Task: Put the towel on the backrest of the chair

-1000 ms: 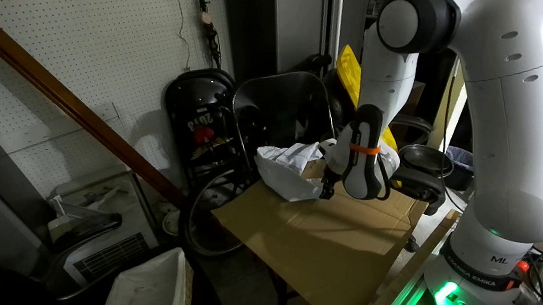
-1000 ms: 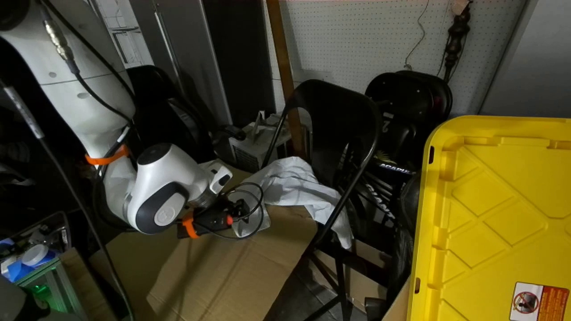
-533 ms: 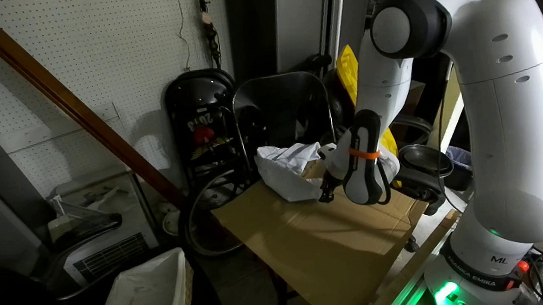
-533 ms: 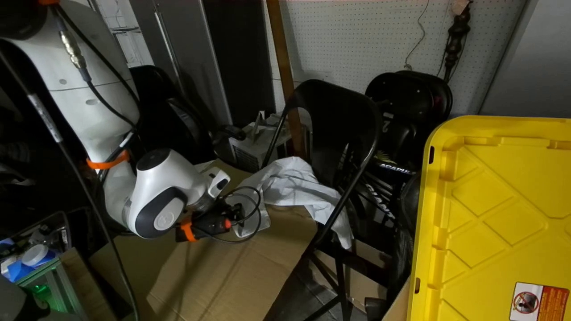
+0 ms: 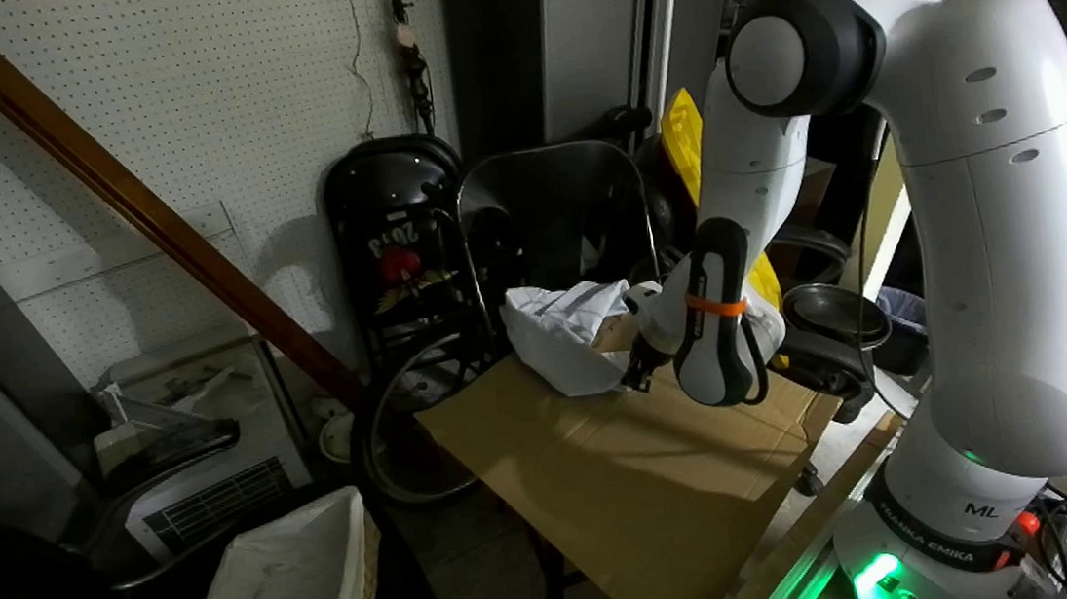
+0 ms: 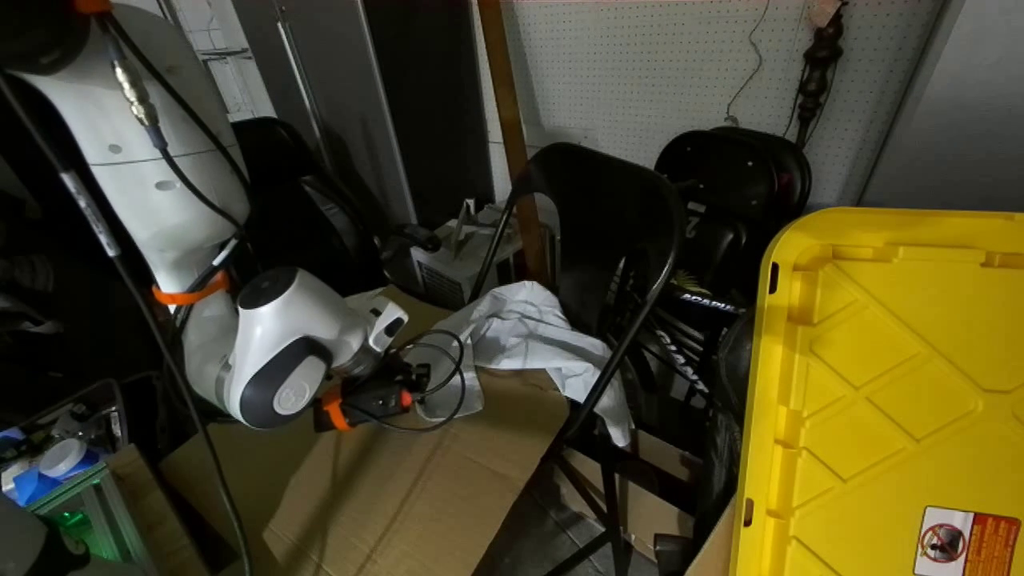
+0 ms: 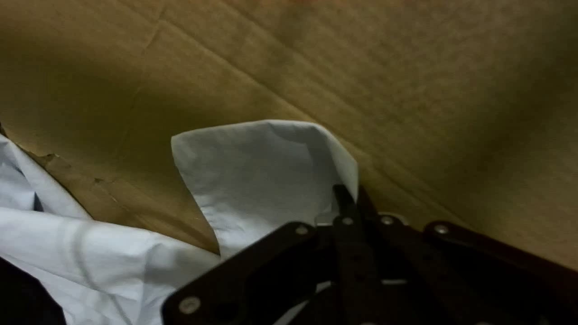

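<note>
Currently I have the hand (image 7: 354, 195) closed, an edge of the towel (image 7: 262, 176) pinched between its fingertips. In an exterior view the towel lies rumpled at the hand's 10 o'clock, on the cardboard-covered worktop (image 5: 630, 486). In an exterior view, one end hangs past the edge, behind the frame of the chair (image 6: 612, 208), whose backrest stands at the towel's 1 o'clock; yellow lid (image 6: 896, 384) at 3 o'clock.
</note>
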Motion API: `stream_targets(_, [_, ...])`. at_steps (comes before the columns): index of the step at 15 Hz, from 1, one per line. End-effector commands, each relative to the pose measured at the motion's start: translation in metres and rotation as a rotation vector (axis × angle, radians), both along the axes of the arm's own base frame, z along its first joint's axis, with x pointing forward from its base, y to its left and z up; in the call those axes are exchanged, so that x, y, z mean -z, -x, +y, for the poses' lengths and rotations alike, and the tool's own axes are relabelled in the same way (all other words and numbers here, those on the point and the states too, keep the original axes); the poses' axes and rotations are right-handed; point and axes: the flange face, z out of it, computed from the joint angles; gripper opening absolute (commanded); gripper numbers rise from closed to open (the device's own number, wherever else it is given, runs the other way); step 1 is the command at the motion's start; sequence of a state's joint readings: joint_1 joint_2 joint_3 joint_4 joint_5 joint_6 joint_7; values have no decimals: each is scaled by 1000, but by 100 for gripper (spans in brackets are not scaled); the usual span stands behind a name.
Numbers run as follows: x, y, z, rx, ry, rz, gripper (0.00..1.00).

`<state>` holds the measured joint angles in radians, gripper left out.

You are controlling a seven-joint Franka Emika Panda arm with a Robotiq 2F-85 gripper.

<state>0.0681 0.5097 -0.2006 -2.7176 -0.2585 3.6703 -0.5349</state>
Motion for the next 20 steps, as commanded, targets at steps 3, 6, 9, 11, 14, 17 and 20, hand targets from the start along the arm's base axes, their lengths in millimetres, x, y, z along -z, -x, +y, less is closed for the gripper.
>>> stream_targets(3, [-50,10,18,15,-55,-35,0])
stream_targets(6, [-92,-26,39,16,-120,-105,0])
stream_targets(9, [-148,-28,65,-9,-242,-259,0])
stream_targets(11, [-184,-26,73,-1,-321,-344,0])
stream_targets(14, [-239,-20,65,19,-441,-479,0])
stream_targets(17, [-291,-26,37,46,-563,-605,0])
stream_targets(20, [-290,-28,30,67,-574,-611,2])
